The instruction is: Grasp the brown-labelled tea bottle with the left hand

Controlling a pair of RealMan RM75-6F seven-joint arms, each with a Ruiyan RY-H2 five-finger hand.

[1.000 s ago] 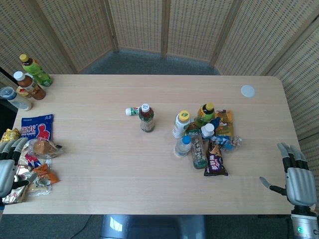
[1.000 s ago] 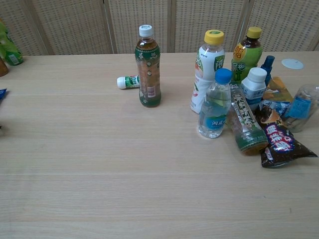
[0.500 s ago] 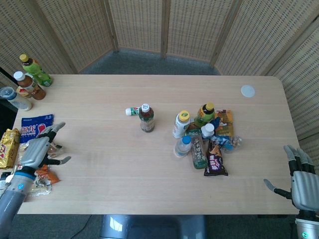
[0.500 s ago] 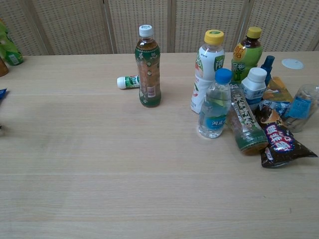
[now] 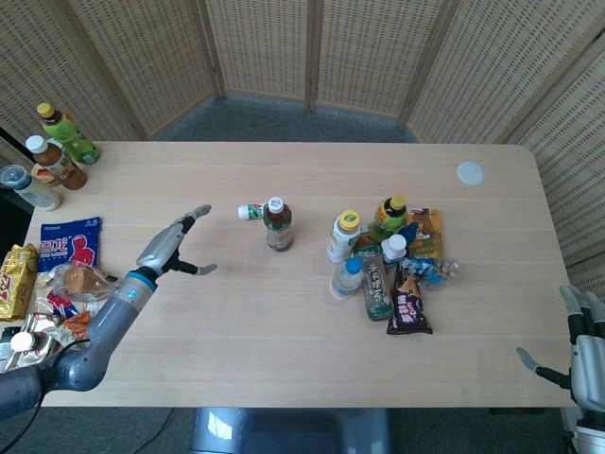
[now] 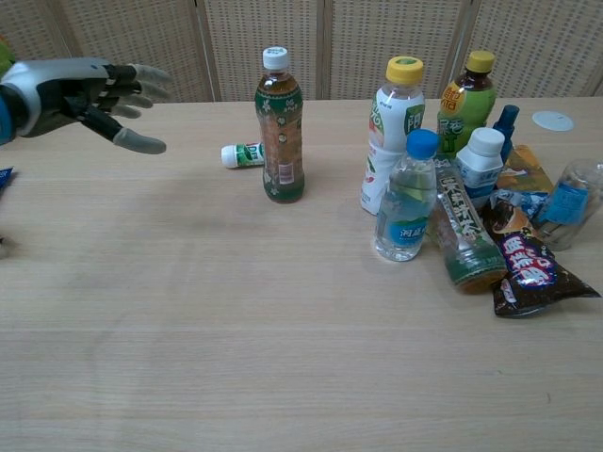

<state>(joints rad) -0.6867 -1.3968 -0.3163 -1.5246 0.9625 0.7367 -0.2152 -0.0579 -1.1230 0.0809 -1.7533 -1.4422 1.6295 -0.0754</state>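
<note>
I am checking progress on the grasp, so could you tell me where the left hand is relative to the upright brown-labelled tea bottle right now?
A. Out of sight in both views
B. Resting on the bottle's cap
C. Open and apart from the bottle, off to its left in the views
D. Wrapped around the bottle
C: the left hand is spread open with clear table between it and the brown-labelled tea bottle.
</note>
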